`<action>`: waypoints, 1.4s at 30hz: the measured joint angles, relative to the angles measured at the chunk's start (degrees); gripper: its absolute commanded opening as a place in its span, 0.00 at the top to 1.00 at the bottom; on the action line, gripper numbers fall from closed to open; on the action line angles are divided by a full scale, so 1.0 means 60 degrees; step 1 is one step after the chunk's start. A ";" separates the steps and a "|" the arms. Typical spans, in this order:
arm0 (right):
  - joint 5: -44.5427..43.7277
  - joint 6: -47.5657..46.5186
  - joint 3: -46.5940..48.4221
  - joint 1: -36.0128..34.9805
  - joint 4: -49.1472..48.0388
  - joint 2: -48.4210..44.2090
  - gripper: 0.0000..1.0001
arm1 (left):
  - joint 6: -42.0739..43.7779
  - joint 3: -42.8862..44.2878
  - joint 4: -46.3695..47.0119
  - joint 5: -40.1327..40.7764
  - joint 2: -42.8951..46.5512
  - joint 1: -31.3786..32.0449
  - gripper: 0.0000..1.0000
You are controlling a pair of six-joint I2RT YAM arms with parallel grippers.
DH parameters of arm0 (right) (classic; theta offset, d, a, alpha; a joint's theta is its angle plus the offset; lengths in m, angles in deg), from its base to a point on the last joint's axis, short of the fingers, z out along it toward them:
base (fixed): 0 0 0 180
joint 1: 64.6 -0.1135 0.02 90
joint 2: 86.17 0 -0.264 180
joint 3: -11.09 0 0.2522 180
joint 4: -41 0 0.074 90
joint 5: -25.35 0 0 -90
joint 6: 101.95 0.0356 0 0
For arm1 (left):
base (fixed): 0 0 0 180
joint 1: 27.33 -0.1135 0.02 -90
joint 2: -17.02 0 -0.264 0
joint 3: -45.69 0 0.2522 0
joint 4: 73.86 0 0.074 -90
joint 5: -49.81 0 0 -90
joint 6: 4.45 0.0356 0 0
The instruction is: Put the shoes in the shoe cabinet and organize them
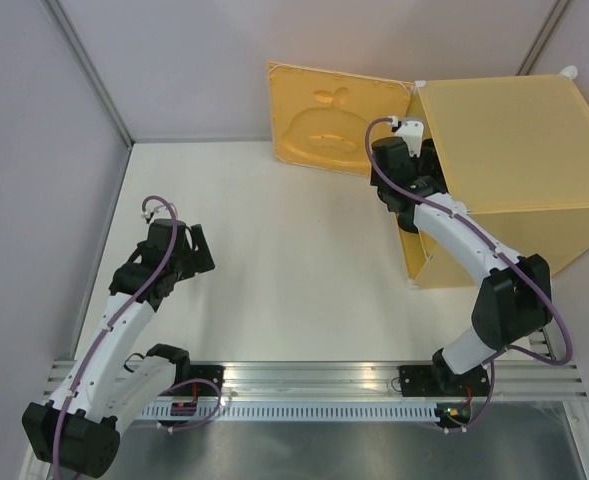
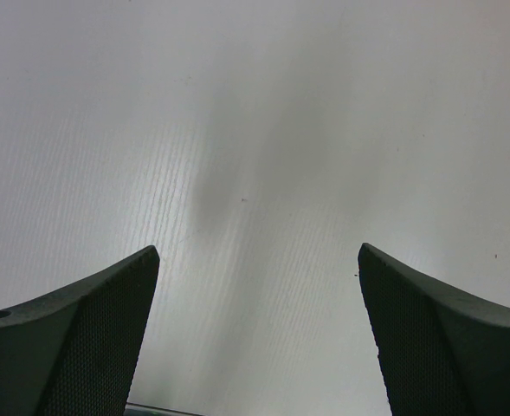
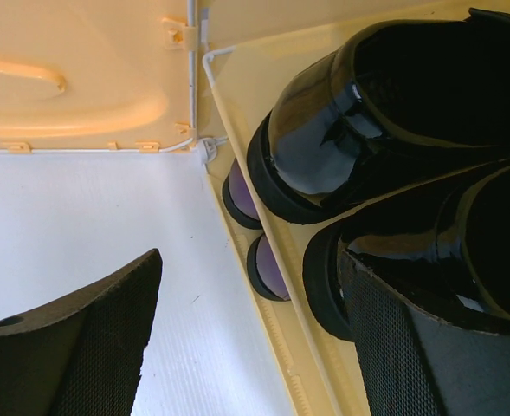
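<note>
1. At the left, the left tool (image 2: 259, 256) hangs over the bare white tabletop (image 1: 274, 260). Its jaws stand wide apart with nothing between them.
2. In the far middle, the door (image 1: 334, 125) of the shoe cabinet (image 1: 514, 140) is swung open to the left. Its yellow-orange panel bears an embossed rounded figure with a small leaf on top.
3. The right tool (image 3: 250, 256) is at the cabinet's open front, at the far right of the tabletop, with its jaws apart and gripping nothing. Its right finger (image 3: 428, 347) lies across the nearer black shoe in the wrist view; I cannot tell whether they touch.
4. Inside the cabinet, the two glossy black shoes (image 3: 341, 130) stand side by side on a pale yellow shelf panel (image 3: 246, 87), heels toward the opening.
5. Below that panel's edge, the rounded backs of the two purple shoes (image 3: 240, 186) show side by side on the lower level.
</note>
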 measured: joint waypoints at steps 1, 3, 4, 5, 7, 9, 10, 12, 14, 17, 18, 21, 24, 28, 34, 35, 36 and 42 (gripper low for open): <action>-0.0051 0.0026 0.0018 0.0025 0.0015 0.0004 0.13 | 0.0000 -0.0004 -0.0004 0.0004 0.0000 0.0000 0.02; -0.0142 0.0058 0.0087 0.0062 0.0113 0.0036 0.13 | 0.0000 0.0000 -0.0004 0.0000 0.0000 0.0000 0.02; -0.0157 0.0058 0.0117 0.0080 0.0135 0.0051 0.12 | 0.0000 -0.0004 -0.0004 0.0004 0.0000 0.0000 0.02; -0.0124 0.0062 0.0127 0.0091 0.0127 0.0055 0.12 | 0.0000 0.0000 -0.0004 0.0000 0.0000 0.0000 0.02; 0.0018 0.0036 0.0127 0.0102 0.0127 0.0051 0.11 | 0.0000 0.0000 -0.0004 0.0000 0.0000 0.0000 0.02; 0.0321 -0.0025 0.0127 0.0138 0.0120 0.0029 0.10 | 0.0000 -0.0004 -0.0004 0.0000 0.0000 0.0000 0.02; 0.0550 -0.0051 0.0124 0.0142 0.0117 -0.0007 0.10 | 0.0000 0.0000 0.0000 0.0000 0.0000 0.0000 0.02; 0.1067 -0.0135 0.0120 0.0146 0.0106 -0.0168 0.10 | 0.0000 -0.0004 -0.0004 0.0000 0.0000 0.0000 0.02; 0.1523 -0.0208 0.0117 0.0109 0.0047 -0.0401 0.09 | 0.0000 0.0000 -0.0004 0.0000 0.0000 0.0000 0.02; 0.2011 -0.0342 0.0117 -0.0047 -0.0229 -0.0790 0.09 | 0.0000 -0.0004 -0.0004 0.0000 0.0000 0.0000 0.02; 0.2109 -0.0397 0.0127 -0.0113 -0.0342 -0.0860 0.09 | 0.0000 0.0000 0.0000 0.0000 0.0000 0.0000 0.02; 0.2182 -0.0572 0.0280 -0.0270 -0.0565 -0.0805 0.09 | 0.0000 0.0000 0.0000 0.0000 0.0000 0.0000 0.02; 0.2135 -0.0772 0.0477 -0.0423 -0.0896 -0.0430 0.09 | 0.0000 -0.0004 -0.0004 0.0000 0.0007 0.0000 0.02; 0.1832 -0.0994 0.0597 -0.0561 -0.1253 0.0229 0.09 | 0.0000 0.0000 -0.0004 0.0000 0.0015 0.0000 0.02; 0.0729 -0.1311 0.0794 -0.0623 -0.1698 0.1158 0.08 | 0.0000 -0.0004 0.0000 0.0000 0.0018 0.0000 0.02; 0.0561 -0.1351 0.0841 -0.0623 -0.1756 0.1268 0.09 | 0.0000 0.0000 0.0000 0.0000 0.0018 0.0000 0.02; 0.0350 -0.1402 0.0914 -0.0623 -0.1825 0.1392 0.09 | 0.0000 -0.0004 0.0000 0.0000 0.0015 0.0000 0.02; -0.0503 -0.1596 0.1428 -0.0543 -0.2073 0.2033 0.08 | 0.0000 -0.0004 0.0000 0.0000 0.0015 0.0000 0.02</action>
